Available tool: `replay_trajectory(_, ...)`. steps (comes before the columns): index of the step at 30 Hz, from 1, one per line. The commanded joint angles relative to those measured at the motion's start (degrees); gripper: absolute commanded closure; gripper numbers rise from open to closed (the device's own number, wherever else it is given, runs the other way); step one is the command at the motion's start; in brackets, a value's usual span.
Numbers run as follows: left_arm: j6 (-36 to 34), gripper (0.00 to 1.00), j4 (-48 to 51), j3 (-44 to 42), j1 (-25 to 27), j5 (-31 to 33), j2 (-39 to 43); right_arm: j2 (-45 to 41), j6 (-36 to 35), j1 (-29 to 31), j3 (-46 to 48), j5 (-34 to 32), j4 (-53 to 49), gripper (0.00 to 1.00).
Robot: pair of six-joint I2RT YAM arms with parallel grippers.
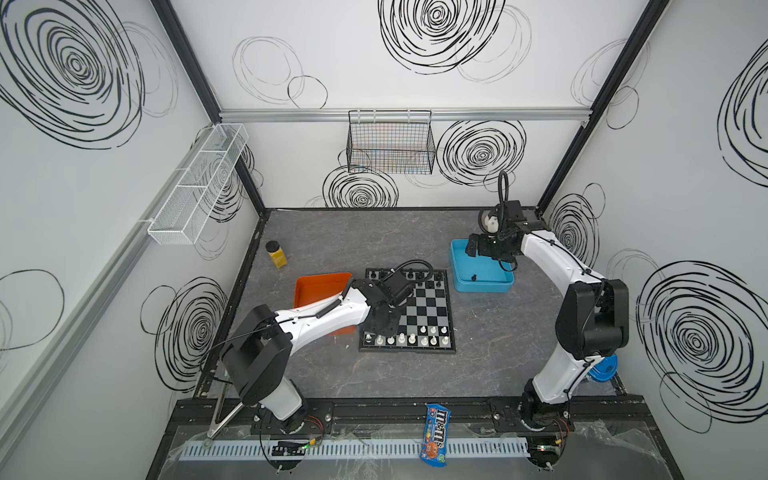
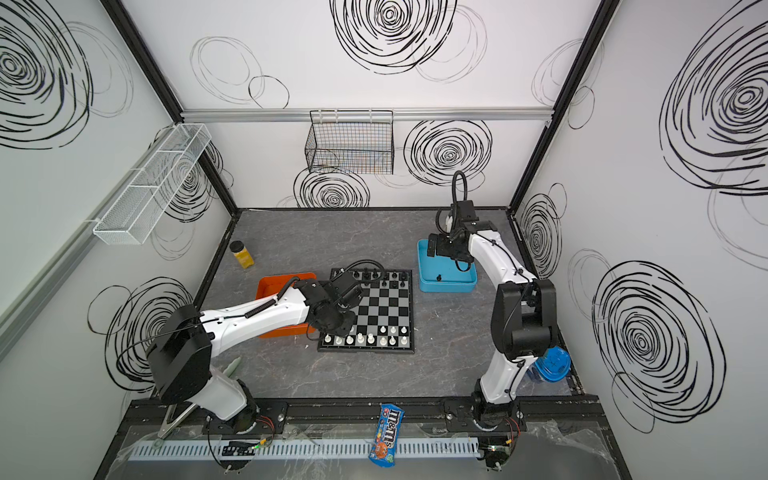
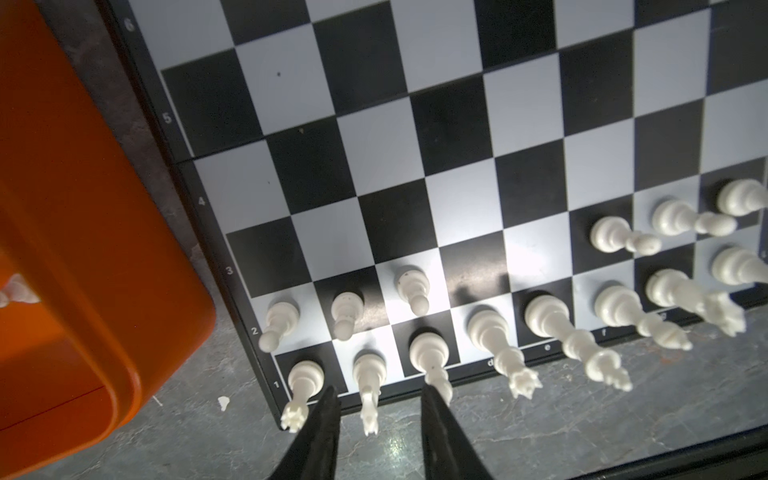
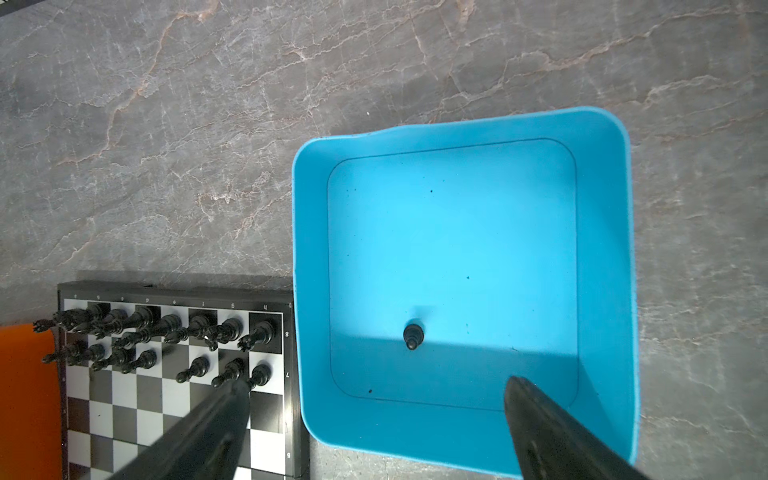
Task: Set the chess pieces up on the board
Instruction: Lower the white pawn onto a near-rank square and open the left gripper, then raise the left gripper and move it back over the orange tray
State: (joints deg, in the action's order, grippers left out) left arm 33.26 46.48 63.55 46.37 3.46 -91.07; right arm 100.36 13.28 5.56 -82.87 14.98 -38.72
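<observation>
**Left jaws released over the white knight, right jaws spread above the blue tray**

The left jaws stand partly apart and grasp nothing. Their fingers (image 3: 326,428) hang on either side of the white knight (image 3: 370,390), which stands free on its square near the board's (image 3: 415,124) near left corner. The right jaws are spread wide and empty, with their fingers (image 4: 548,436) above the blue tray (image 4: 602,249).

The worktop (image 1: 498,353) is grey and stone-veined, boxed in by white walls scrawled with black swirls. A white mesh basket (image 1: 199,187) hangs on the left wall and a black wire basket (image 1: 390,145) on the back wall.

The board lies mid-worktop. White pieces (image 3: 544,316) fill its near row, with pawns ahead of them and two pawn squares bare. Black pieces (image 4: 141,320) line the far two rows, with one pawn square bare.

The blue tray holds a single black pawn (image 4: 412,334), standing. The orange tray (image 1: 320,286) sits beside the board's left edge with a thin strip of worktop between them, and the left arm crosses above it. The blue tray sits just beside the board's far right corner.

A yellow jar (image 1: 276,254) with a black lid stands at the far left. A sweet packet (image 1: 435,434) lies on the front rail, and a blue tub (image 1: 604,370) sits behind the right arm's base. A small white chip (image 3: 223,402) lies on the worktop off the board's near left corner.

The board's four middle rows are open, as is the worktop in front of the board and to its right.
</observation>
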Motion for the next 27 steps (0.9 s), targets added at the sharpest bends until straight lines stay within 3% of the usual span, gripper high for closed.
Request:
replay_trajectory(1,-0.44,0.59,3.19,2.3,-1.72,2.4,2.41,-2.86,0.03,-0.23,0.99,0.05,0.89,0.0)
replay_trajectory(19,-5.36,0.49,3.81,4.41,-12.12,2.94,3.83,-2.75,0.16,-0.29,0.93,0.22,0.79,0.0)
replay_trajectory(27,-8.23,0.44,3.11,2.56,-19.24,3.13,6.42,-2.62,0.43,-0.29,0.78,-0.54,0.68,0.0)
